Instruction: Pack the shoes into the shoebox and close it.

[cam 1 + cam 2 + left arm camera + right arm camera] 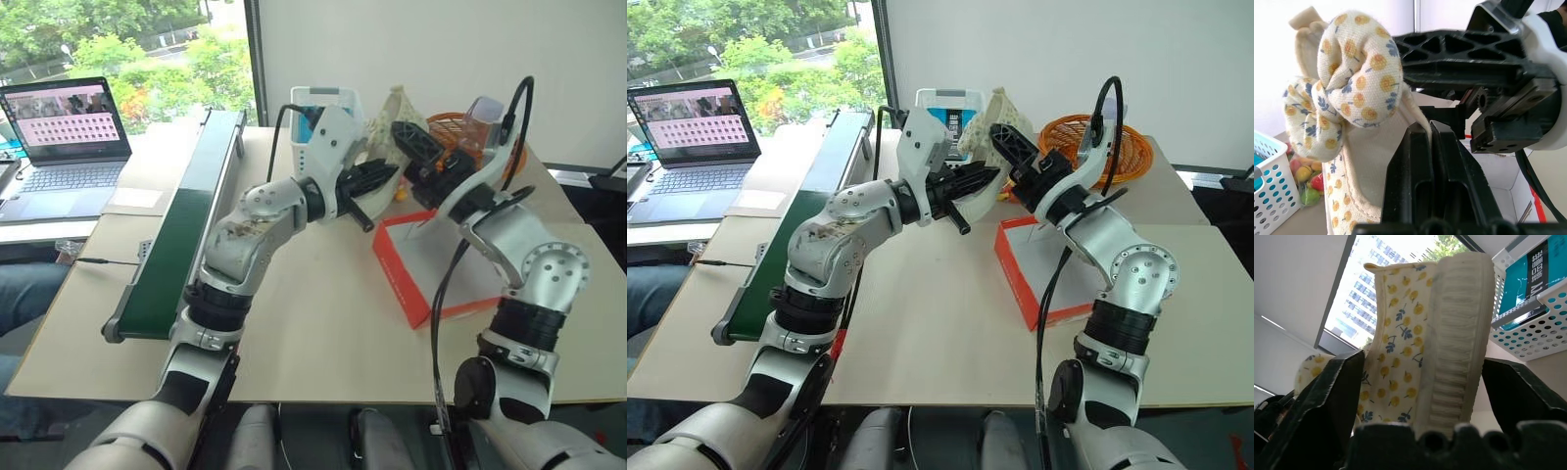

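A cream shoe [396, 119] with yellow flower print and a fabric bow [1352, 73] hangs in the air over the table's far side. My left gripper [1430, 126] is shut on the shoe's thin side edge. My right gripper [1422, 382] faces it from the right, open, with one finger on each side of the shoe's ribbed sole [1454, 347]. Below and to the right lies the shoebox [396, 276], red outside, white inside, standing open on the table.
A white mesh basket [323, 103] stands behind the shoe, with a bag of coloured candies [1303, 178] beside it. An orange wire basket [1087, 137] sits at the back right. A green conveyor belt [186, 225] and a laptop [64, 137] are on the left.
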